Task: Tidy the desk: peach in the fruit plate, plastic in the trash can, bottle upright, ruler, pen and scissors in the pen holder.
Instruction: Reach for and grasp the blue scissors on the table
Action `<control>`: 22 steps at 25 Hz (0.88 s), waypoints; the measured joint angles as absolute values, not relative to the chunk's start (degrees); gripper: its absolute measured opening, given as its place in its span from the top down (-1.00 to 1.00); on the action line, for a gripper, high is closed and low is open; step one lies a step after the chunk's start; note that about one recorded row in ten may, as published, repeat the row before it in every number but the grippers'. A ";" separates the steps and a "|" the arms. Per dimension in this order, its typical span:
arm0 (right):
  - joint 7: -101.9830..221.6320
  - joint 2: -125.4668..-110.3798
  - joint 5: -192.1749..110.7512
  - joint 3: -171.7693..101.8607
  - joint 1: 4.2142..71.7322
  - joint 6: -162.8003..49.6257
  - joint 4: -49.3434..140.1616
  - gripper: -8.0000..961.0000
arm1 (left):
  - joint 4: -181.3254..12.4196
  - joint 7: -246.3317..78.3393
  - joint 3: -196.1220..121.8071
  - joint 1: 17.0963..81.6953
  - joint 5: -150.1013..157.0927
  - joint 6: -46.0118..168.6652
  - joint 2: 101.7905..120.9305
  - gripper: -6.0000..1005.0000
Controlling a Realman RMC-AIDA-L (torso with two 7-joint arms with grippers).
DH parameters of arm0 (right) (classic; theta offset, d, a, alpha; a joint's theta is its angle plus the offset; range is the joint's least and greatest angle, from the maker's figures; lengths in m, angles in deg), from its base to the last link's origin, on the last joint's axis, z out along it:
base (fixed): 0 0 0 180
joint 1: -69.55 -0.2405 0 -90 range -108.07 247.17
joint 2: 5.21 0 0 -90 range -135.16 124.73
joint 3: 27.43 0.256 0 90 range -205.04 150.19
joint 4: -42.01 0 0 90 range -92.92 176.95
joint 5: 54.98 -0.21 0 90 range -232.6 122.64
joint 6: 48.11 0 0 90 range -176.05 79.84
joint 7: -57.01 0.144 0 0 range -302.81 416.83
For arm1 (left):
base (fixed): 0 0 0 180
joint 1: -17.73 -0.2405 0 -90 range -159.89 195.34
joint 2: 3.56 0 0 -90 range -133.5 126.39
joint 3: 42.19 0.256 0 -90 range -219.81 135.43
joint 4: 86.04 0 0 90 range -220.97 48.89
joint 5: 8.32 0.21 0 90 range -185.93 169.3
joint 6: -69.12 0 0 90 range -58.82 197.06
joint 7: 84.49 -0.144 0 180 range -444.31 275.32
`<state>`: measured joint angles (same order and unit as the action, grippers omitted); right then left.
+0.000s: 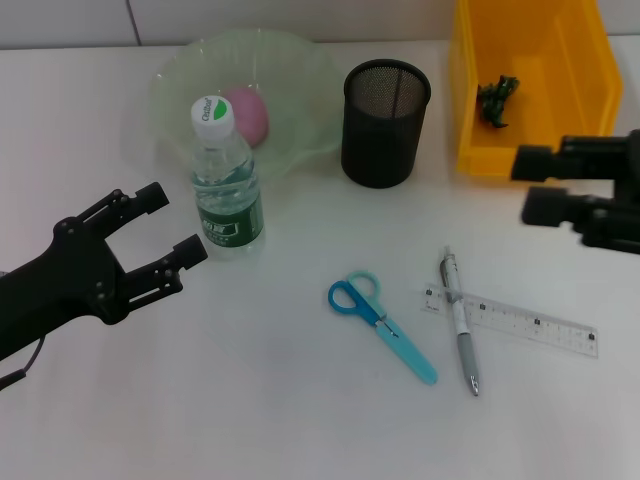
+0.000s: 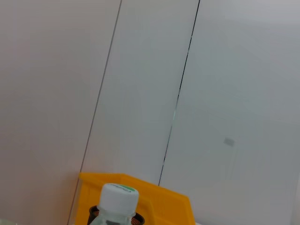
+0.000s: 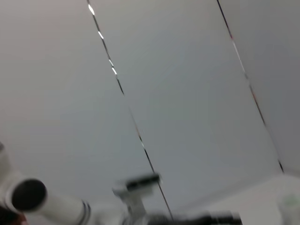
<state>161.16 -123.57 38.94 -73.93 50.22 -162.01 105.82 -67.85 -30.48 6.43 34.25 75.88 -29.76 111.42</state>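
Left hand (image 1: pixel 172 228), fingers apart, hovers just beside the upright bottle (image 1: pixel 226 185); a sideways swing could topple it. Right hand (image 1: pixel 535 185) is open beyond the holder (image 1: pixel 385 122). Scissors (image 1: pixel 382 325), pen (image 1: pixel 460 320), ruler (image 1: pixel 512 320) lie before the holder.
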 joint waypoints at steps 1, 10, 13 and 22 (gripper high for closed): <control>164.81 -123.91 42.25 -74.16 49.99 -161.23 109.76 0.05 | -67.84 -30.46 6.41 34.20 75.88 -29.79 111.41 -0.71; 197.83 -124.43 66.00 -88.59 45.61 -159.24 136.65 0.08 | -67.88 -30.46 6.41 34.15 75.88 -29.71 111.54 -0.71; 207.84 -124.36 74.03 -97.56 42.34 -159.55 141.59 0.10 | -67.73 -30.44 6.41 34.33 75.88 -29.55 111.74 -0.71; 222.15 -124.61 89.51 -119.13 36.59 -151.68 134.46 -0.13 | -67.60 -30.38 6.26 35.06 75.88 -29.37 111.89 -0.71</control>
